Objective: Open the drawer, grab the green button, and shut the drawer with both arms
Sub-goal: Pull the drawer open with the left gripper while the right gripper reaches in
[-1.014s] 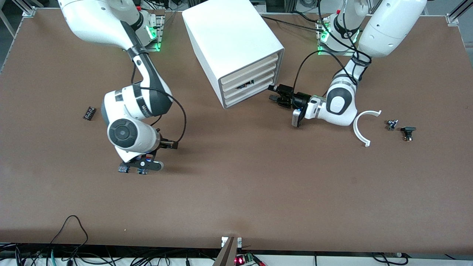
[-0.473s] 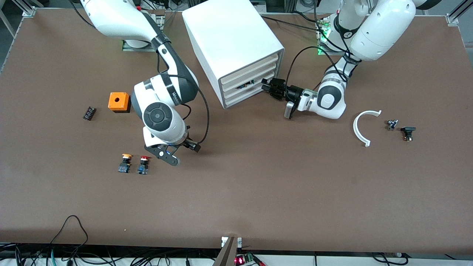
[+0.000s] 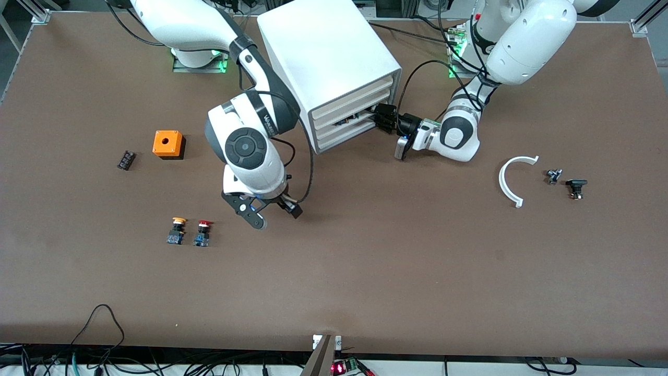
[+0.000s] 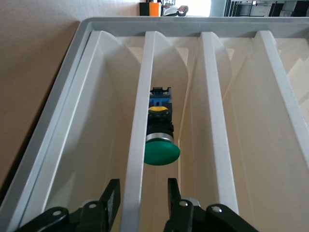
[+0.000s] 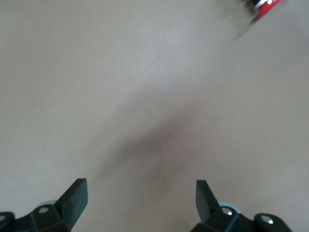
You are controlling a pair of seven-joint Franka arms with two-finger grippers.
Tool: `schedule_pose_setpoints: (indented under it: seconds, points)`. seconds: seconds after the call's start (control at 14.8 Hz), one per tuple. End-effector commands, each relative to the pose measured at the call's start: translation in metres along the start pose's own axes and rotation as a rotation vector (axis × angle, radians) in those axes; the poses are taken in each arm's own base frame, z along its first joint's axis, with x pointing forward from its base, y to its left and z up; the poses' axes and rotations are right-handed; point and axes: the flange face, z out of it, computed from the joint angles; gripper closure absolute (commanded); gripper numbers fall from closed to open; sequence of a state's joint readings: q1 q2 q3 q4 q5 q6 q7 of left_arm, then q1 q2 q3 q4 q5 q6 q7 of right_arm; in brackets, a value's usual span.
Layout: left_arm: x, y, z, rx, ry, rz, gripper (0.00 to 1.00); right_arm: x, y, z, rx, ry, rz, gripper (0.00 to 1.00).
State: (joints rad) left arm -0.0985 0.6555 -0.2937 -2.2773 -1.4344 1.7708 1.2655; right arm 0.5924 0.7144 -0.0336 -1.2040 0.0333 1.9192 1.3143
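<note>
The left gripper (image 4: 140, 205) is at the front of the cabinet (image 3: 334, 57), fingers apart around a drawer (image 4: 140, 135) front. The green button (image 4: 161, 145) lies just inside. It should close on the front and pull straight out. The right gripper (image 5: 140, 200) hangs wide apart over bare bench (image 3: 365, 250).

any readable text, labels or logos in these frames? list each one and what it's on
Vertical lettering on the dark forearm section of the right arm: blurred, not readable.
White cabinet: no text visible.
Green-capped button in the left wrist view: no marking readable.
Orange box: no text, only a round hole.
No other signs or numbers are legible.
</note>
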Motion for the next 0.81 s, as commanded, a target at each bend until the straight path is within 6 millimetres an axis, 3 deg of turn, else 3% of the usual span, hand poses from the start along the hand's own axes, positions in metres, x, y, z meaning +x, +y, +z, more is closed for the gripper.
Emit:
schedule_pose_setpoints:
  seconds: [0.0,0.2,0.47,0.74]
  points:
    - [-0.001,-0.002,0.002,-0.003,0.023,0.018,1.0,-0.02,-0.017,-0.007,0.032,-0.007,0.061,0.01]
    - [0.011,0.004,-0.012,0.009,0.045,0.032,1.0,-0.041,-0.027,-0.022,0.078,-0.023,0.125,0.0]
    - [0.043,0.009,-0.041,0.046,0.085,0.05,1.0,-0.068,-0.036,-0.033,0.117,-0.06,0.183,0.01]
    - [0.083,0.021,-0.111,0.199,0.02,0.046,1.0,-0.105,-0.044,-0.036,0.148,-0.07,0.239,0.0]
